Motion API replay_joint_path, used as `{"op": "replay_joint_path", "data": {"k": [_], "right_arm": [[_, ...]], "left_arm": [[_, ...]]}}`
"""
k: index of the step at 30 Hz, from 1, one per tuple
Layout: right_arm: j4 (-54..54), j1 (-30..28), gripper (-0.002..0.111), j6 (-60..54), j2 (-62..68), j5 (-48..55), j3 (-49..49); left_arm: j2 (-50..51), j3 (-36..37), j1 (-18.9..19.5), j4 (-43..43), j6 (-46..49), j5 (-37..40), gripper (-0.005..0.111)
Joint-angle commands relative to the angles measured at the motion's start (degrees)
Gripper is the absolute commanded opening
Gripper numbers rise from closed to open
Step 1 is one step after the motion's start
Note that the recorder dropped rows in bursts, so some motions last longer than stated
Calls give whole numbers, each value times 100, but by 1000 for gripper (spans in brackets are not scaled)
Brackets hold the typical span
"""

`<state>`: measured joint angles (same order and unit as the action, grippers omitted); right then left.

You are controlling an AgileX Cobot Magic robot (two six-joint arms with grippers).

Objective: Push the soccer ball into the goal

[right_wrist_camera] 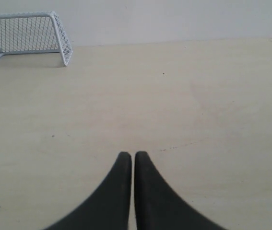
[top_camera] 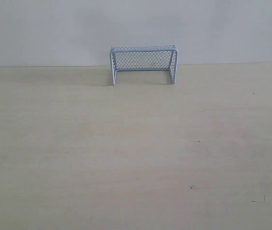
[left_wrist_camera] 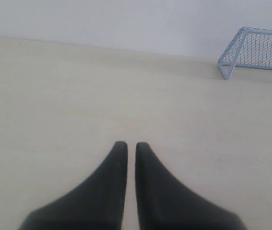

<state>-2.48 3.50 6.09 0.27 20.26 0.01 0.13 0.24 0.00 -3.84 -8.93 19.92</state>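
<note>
Across the wide, pale wooden tabletop (top_camera: 136,158), backed by a plain white wall (top_camera: 40,28), nothing stands in the way; only a few tiny dark specks (top_camera: 192,187) mark the surface. At the far edge, against the wall, sits the miniature goal (top_camera: 143,64) with a pale blue-white frame and fine mesh netting, its open mouth facing the table. It looks light and would likely shift if bumped. The left gripper (left_wrist_camera: 131,146) has its black fingers drawn to a narrow slit with nothing between them, and the right gripper (right_wrist_camera: 133,155) is likewise nearly closed and empty. No view shows the tiny soccer ball, so I cannot tell where it is. Such a ball should be light and roll freely, so it is best nudged gently with closed fingertips on the side away from the goal, not gripped.
</note>
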Motion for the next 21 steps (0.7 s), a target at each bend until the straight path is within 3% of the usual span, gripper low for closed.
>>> {"op": "replay_joint_path", "data": {"k": [1,21], "right_arm": [[-40,-28,0,-48,-27,-36,-1],[38,-28,0,-36,-27,-27,-1]], "left_arm": [[-13,-24,11,26,-53,-46,6],[-13,-24,11,26,-53,-46,6]]}}
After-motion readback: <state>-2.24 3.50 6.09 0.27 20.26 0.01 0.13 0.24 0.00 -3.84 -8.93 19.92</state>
